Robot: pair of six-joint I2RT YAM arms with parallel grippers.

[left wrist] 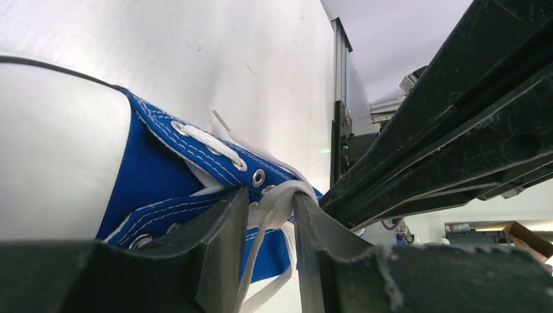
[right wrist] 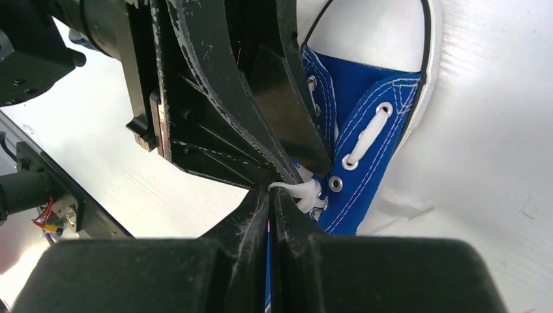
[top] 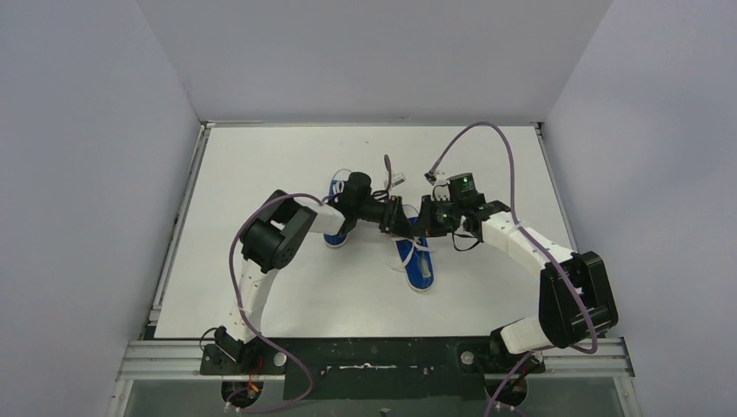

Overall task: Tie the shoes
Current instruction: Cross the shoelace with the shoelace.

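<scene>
Two blue shoes with white laces lie on the white table. One shoe [top: 418, 266] sits in the middle, and both grippers meet over its lacing. The other shoe [top: 335, 236] lies to the left, mostly under the left arm. My left gripper [top: 407, 222] [left wrist: 270, 193] stands open, with a loop of white lace [left wrist: 277, 203] hanging loose between its fingers and hooked over the right fingertip, just above the shoe [left wrist: 153, 176]. My right gripper [top: 428, 224] [right wrist: 269, 190] is shut on the lace [right wrist: 301, 192] at its very tips, beside the shoe's eyelets [right wrist: 365, 147].
Grey walls enclose the table [top: 287, 287] on three sides. Metal rails [top: 178, 226] run along its left and near edges. Purple cables [top: 487, 130] arch over both arms. The left gripper's black fingers [right wrist: 287, 111] fill the top of the right wrist view.
</scene>
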